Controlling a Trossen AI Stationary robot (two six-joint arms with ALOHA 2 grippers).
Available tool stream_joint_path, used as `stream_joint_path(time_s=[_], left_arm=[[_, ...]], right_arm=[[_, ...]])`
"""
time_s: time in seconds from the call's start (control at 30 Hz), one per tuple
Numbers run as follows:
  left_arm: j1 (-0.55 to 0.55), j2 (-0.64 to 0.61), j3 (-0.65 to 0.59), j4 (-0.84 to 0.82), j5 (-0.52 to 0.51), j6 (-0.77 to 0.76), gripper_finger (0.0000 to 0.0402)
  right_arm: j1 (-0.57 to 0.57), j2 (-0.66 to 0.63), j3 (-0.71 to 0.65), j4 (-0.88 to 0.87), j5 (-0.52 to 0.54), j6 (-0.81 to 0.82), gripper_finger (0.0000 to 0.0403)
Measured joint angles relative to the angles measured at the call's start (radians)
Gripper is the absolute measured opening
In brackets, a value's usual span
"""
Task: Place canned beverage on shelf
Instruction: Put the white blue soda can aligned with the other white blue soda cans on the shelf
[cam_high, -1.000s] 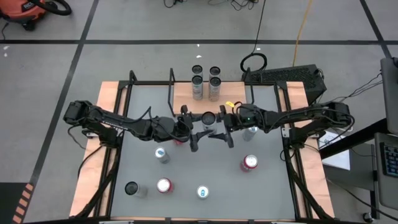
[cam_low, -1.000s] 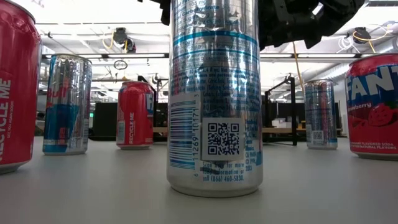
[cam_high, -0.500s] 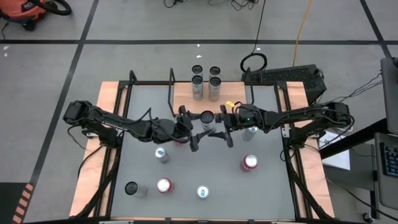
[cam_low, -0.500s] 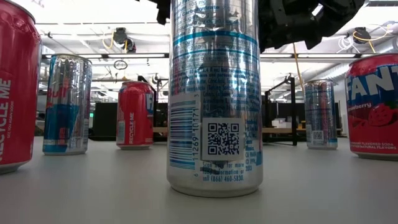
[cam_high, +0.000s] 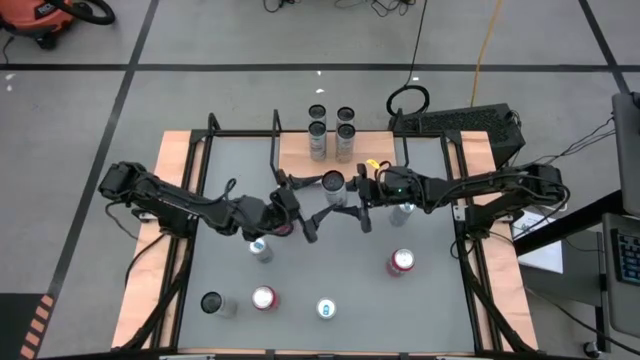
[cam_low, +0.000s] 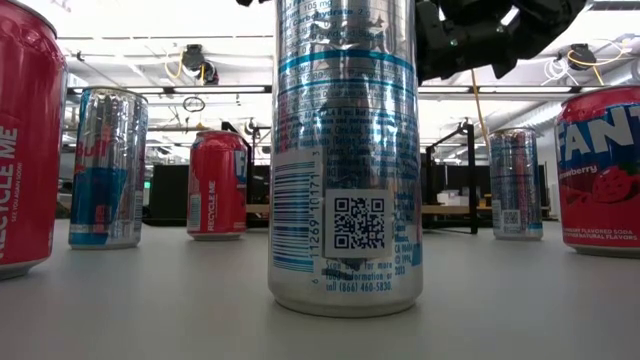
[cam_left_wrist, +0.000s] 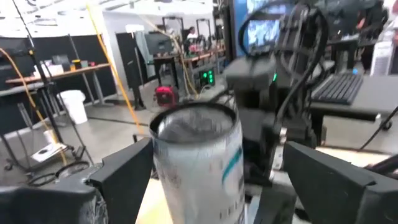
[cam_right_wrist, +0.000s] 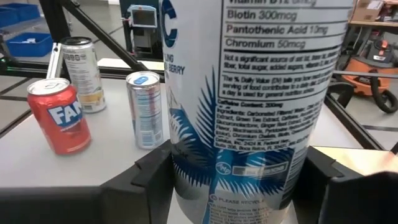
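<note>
Several spare cans stand toward the near edge of the tabletop, among them a red one (cam_high: 263, 297); none matters for this step. Over the middle of the tabletop both arms meet around the drink can (cam_high: 333, 182), held upright off the surface. The right tool (cam_right_wrist: 236, 186) is clamped on its lower body, while the left tool (cam_left_wrist: 211, 186) stands spread, its fingers either side with a gap. It looks like a handover, though the overhead view is crowded there.

Done well, the left arm should back straight away without brushing the can. The right should then carry it level to the shelf (cam_high: 296, 150) at the far edge, clear of the four cans (cam_high: 317, 130) there and its black end rods, and let go only once the base sits flat.
</note>
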Motion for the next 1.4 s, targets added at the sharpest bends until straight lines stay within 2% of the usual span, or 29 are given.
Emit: stream_joint_path(time_s=[0.47,0.7,1.07,1.4], left_arm=[[0.020,0.000,0.026,-0.070,-0.055,-0.122,0.0354],[0.034,0.005,0.026,-0.010,0.016,-0.084,0.0354],[0.063,0.006,0.026,-0.024,0.020,-0.103,0.0354],[0.084,0.007,0.025,-0.022,0.085,-0.106,0.0354]], right_arm=[[0.001,0.000,0.000,0.009,0.000,-0.005,0.0205],[0.001,0.000,0.000,0.016,0.000,-0.005,0.0205],[0.001,0.000,0.001,0.023,0.000,-0.001,0.0205],[0.000,0.000,0.002,0.031,0.000,0.000,0.0205]])
